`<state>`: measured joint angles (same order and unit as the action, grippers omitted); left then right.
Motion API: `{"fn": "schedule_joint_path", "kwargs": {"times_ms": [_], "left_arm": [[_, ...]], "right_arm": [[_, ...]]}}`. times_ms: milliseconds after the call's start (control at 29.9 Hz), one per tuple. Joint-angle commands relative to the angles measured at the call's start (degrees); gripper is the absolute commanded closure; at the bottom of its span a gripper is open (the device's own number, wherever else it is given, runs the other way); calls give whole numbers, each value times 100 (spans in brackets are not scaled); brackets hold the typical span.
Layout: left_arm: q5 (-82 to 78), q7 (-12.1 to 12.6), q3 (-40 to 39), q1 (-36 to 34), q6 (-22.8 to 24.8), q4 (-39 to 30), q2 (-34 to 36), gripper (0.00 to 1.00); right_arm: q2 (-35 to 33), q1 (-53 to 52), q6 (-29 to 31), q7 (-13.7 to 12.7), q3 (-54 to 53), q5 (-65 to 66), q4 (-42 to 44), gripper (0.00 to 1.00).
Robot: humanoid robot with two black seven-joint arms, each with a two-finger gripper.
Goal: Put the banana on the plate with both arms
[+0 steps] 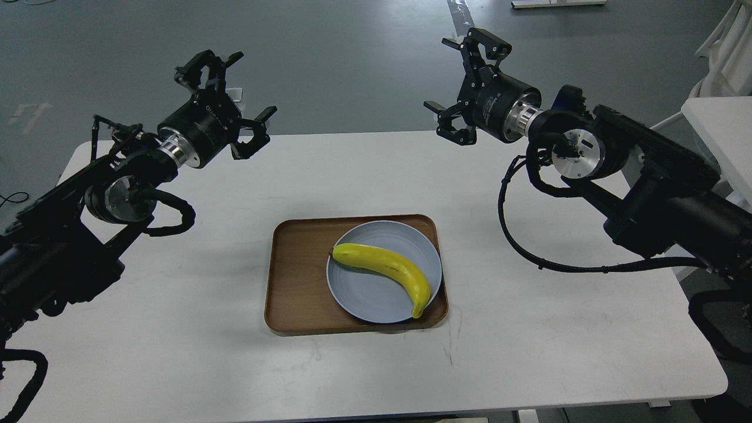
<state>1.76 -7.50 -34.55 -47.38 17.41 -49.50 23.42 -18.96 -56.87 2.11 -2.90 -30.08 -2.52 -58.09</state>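
The yellow banana (388,270) lies curved across the pale blue-grey plate (364,294), its dark tip at the plate's left rim. The plate sits in the right half of a brown wooden tray (296,276). My left gripper (232,94) is open and empty, held high above the table's far left. My right gripper (467,85) is open and empty, held high above the table's far right edge. Both are well away from the banana.
The white table (176,329) carries the tray at its middle. A second white table's corner (719,126) and a white chair (731,53) stand at the far right. Grey floor lies beyond the table.
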Motion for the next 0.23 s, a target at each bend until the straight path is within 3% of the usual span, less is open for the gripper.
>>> {"fn": "schedule_joint_path", "kwargs": {"times_ms": [0, 201], "left_arm": [[0, -6, 1, 9, -10, 28, -22, 2], [0, -6, 1, 9, -10, 99, -127, 2]], "right_arm": [[77, 36, -9, 61, 72, 50, 43, 0], [68, 36, 70, 70, 187, 59, 8, 0]]}}
